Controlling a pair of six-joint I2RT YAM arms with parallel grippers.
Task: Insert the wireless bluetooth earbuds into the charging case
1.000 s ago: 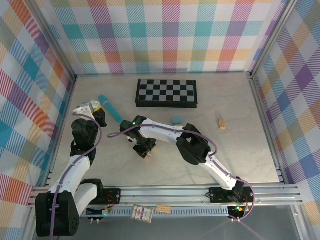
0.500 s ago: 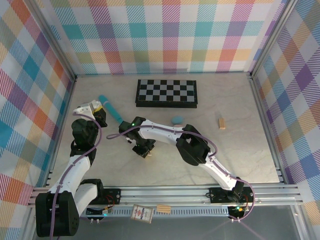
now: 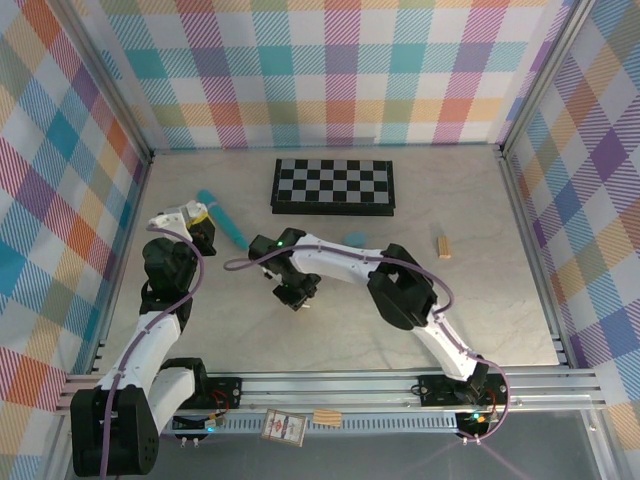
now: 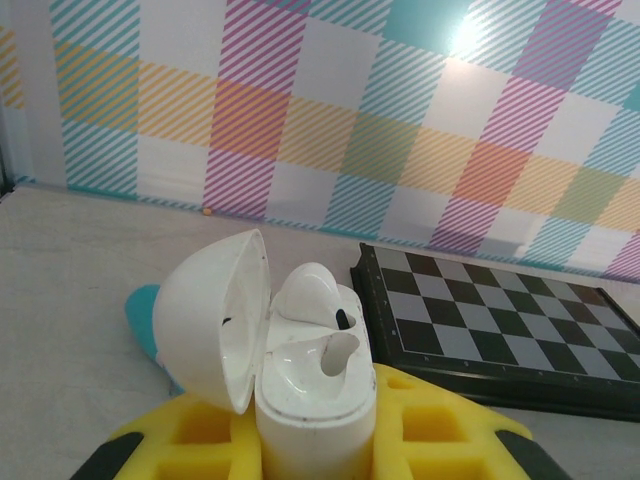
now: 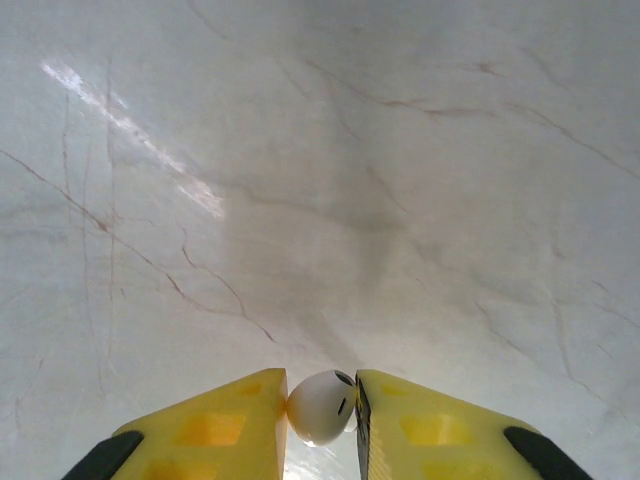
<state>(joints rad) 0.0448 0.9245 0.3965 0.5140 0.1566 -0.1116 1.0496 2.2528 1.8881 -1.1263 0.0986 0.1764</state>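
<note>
R gripper [image 5: 320, 400] pinches earbud [image 5: 318, 410], open tabletop [image 5: 300, 150] around

Table [image 3: 480, 320]: pale marbled top | back centre: chessboard [image 3: 334, 186] lying flat | left: teal stick [image 3: 224, 220] slanting | right: small wooden block [image 3: 443, 245], well apart | near the board's front edge: small blue object [image 3: 355, 238], partly hidden

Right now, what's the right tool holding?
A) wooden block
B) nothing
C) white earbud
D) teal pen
C: in the right wrist view, a white earbud is pinched between the yellow pads of the right tool, with the marbled table behind it.
</note>
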